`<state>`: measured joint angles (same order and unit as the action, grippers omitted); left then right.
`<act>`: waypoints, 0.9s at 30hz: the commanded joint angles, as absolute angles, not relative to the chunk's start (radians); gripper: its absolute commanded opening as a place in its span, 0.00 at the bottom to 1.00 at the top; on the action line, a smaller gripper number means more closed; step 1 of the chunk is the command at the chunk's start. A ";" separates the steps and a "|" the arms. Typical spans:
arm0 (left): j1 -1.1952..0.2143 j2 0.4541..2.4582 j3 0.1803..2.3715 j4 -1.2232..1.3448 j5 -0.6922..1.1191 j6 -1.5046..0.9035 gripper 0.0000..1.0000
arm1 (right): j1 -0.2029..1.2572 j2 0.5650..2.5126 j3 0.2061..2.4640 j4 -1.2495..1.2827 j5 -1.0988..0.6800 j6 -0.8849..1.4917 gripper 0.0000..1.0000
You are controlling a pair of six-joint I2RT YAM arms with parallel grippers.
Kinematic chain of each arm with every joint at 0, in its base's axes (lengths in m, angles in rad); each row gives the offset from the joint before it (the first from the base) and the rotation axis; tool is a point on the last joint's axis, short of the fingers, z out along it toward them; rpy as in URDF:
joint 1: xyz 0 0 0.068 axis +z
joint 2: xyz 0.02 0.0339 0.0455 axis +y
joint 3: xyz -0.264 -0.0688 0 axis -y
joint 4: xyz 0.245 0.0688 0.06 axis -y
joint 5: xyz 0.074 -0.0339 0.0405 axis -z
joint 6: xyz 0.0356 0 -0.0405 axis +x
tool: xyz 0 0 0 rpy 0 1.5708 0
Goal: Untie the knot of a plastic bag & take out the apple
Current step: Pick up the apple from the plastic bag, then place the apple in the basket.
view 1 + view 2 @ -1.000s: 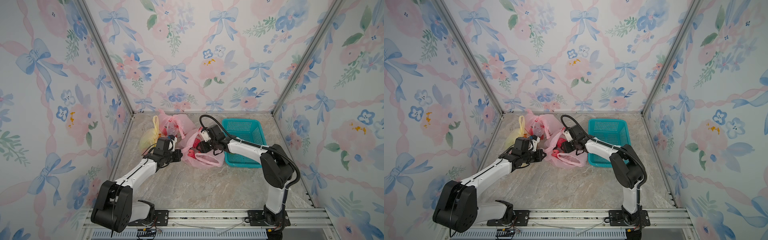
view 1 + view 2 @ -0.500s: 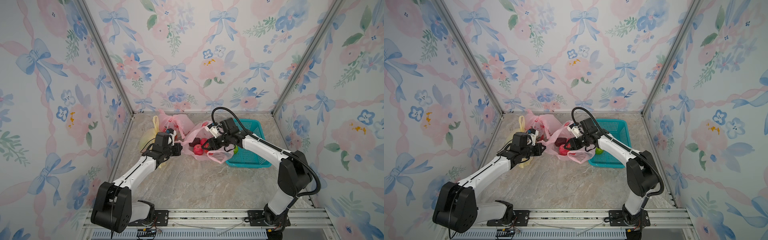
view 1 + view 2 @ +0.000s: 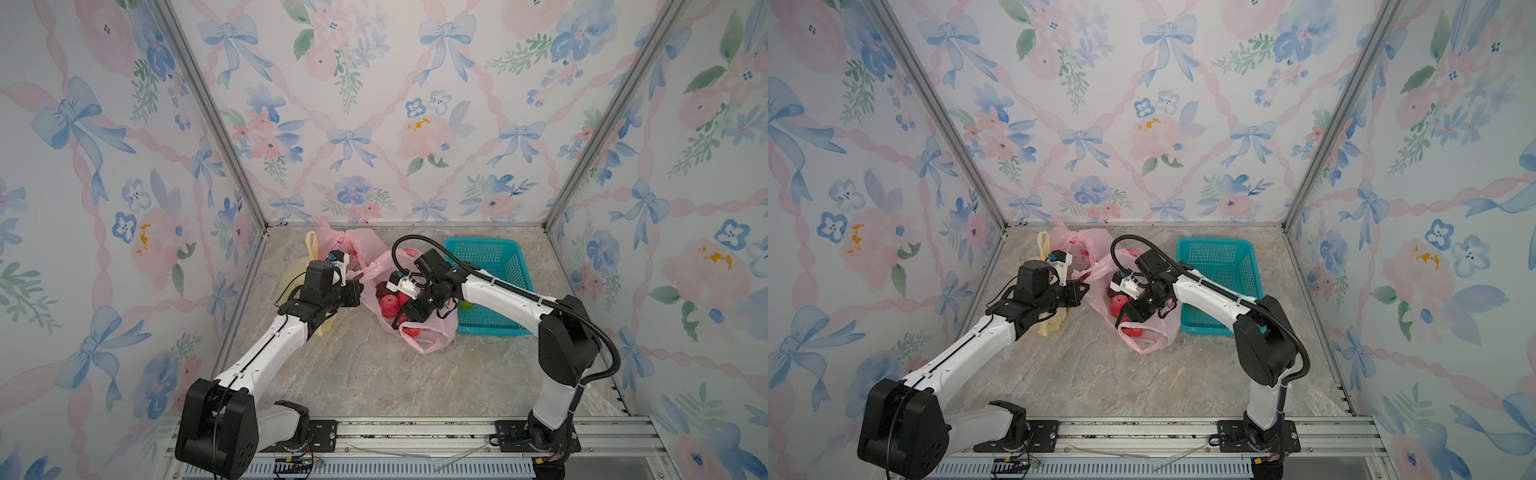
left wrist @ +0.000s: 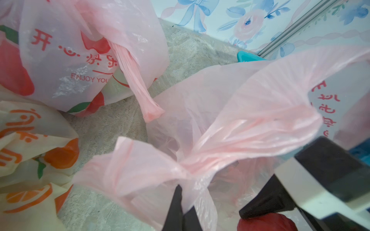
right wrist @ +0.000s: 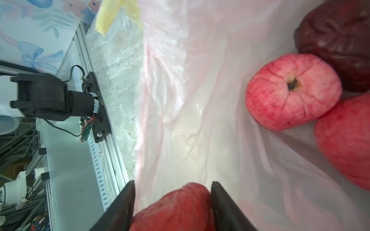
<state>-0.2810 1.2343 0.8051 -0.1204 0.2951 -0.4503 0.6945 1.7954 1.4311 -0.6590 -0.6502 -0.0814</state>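
Right claw (image 5: 172, 202) clamps a red apple (image 5: 170, 210) inside the opened pink bag (image 3: 419, 332), left claw (image 4: 180, 210) pinching its rim; lifting out remains.

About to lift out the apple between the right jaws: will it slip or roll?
The apple looks wrinkled and soft, so it probably dents rather than slips. Being round, it would likely roll if dropped. The thin bag may drag along.

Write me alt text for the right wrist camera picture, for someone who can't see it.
The right hand has its two black fingers on either side of a red wrinkled apple inside an open, translucent pink plastic bag. Deeper in the bag lie a pink-red apple, another red apple and a dark maroon fruit.
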 commanded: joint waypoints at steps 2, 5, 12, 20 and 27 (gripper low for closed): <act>-0.294 1.266 0.812 -0.114 0.295 -0.459 0.00 | 0.675 1.661 1.410 -0.456 -0.683 -0.027 0.56; -0.300 1.267 0.804 -0.115 0.291 -0.459 0.00 | 0.653 1.594 1.397 -0.340 -0.713 0.021 0.57; -0.302 1.253 0.766 -0.117 0.275 -0.463 0.00 | 0.593 1.487 1.256 0.005 -0.621 0.188 0.57; -0.299 1.205 0.744 -0.163 0.258 -0.454 0.00 | 0.379 1.297 1.135 -0.146 -0.165 0.252 0.59; -0.302 1.181 0.693 -0.166 0.267 -0.464 0.00 | 0.231 1.387 1.065 -0.246 -0.032 0.261 0.58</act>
<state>-0.2974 1.2049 0.7048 -0.1432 0.2657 -0.4545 0.2493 1.3312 1.1103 -0.1684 -0.1291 0.2409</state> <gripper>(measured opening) 0.047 0.587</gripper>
